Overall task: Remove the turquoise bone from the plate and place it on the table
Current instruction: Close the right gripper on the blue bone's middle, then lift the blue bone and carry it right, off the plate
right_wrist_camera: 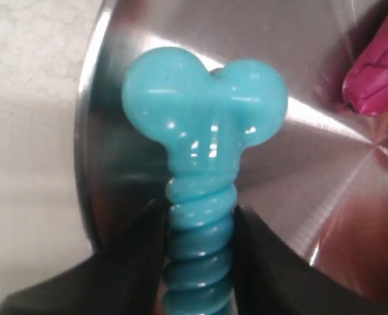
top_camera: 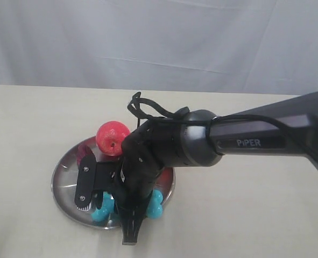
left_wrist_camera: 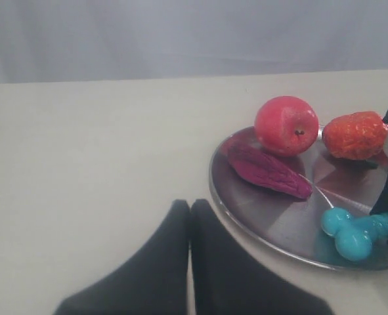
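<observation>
The turquoise bone lies over the silver plate, close to its rim. My right gripper is shut on the bone's ribbed middle, one black finger on each side. In the exterior view the right arm reaches across to the plate, and the right gripper hides the bone's middle. Only the bone's two knobby ends show there. My left gripper is shut and empty, held high above the table, well back from the plate. From there the bone shows at the plate's near edge.
Also on the plate are a red apple, a wrinkled purple fruit and a rough orange-red fruit. The apple stands at the plate's far side. A white curtain hangs behind the table.
</observation>
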